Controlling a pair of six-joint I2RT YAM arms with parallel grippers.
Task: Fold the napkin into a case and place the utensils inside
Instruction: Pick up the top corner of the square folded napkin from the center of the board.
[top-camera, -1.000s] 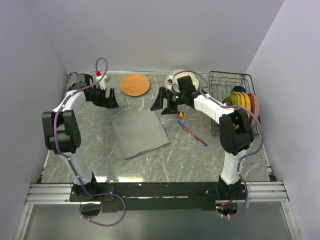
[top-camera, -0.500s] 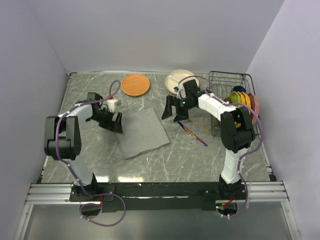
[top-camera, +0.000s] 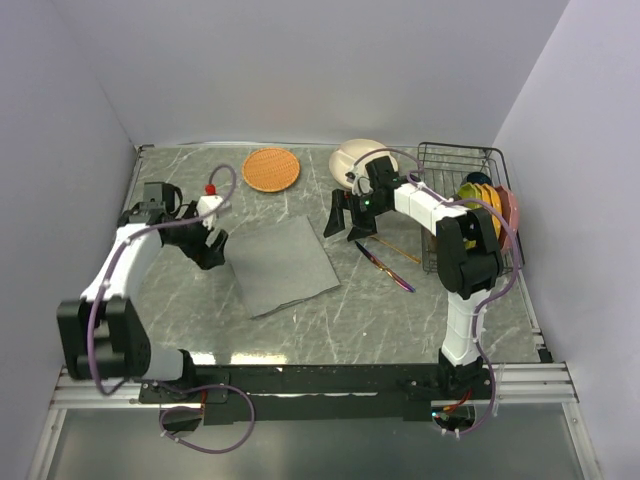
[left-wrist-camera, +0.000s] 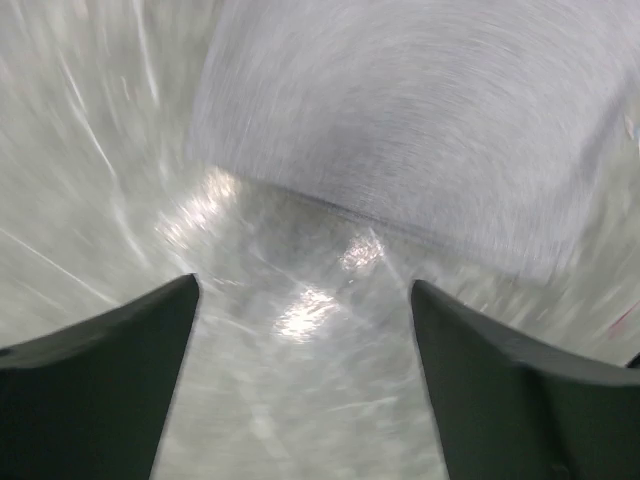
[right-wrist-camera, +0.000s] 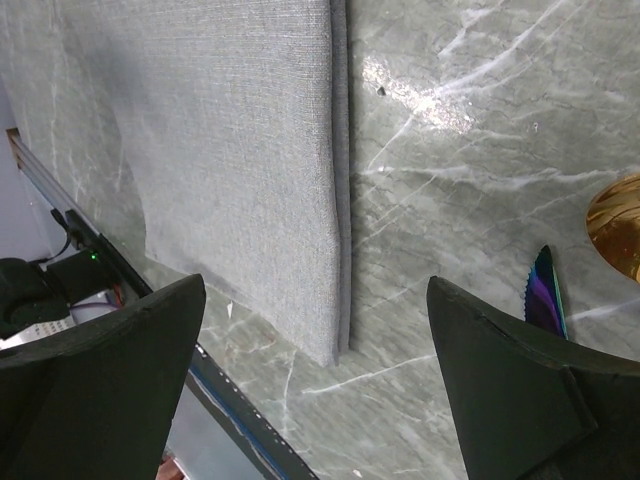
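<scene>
Since the two arms sit at opposite edges of the napkin (top-camera: 280, 265), we read this as the setup for a fold. The napkin lies flat on the table (top-camera: 330, 320), a grey, rough oblong. The right wrist view shows a doubled edge, so we judge it folded once but not yet a narrow case.

Left gripper (top-camera: 212, 255) is held above the table, just off the napkin's left edge, jaws spread wide with nothing between them. Its wrist view is blurred but shows bare table between the fingers and the cloth edge just ahead.

Right gripper (top-camera: 346, 226) hangs off the napkin's far right corner, jaws also spread and empty, camera looking down the right edge. We think each is placed to take a side.

Knife (top-camera: 386, 268) and spoon (top-camera: 388, 245) lie right of the napkin, near but not touching it, probably kept clear of the folding. Orange mat (top-camera: 271, 169) sits beyond the napkin's far edge, uninvolved.

Risk: a pinch that catches only the top layer.
</scene>
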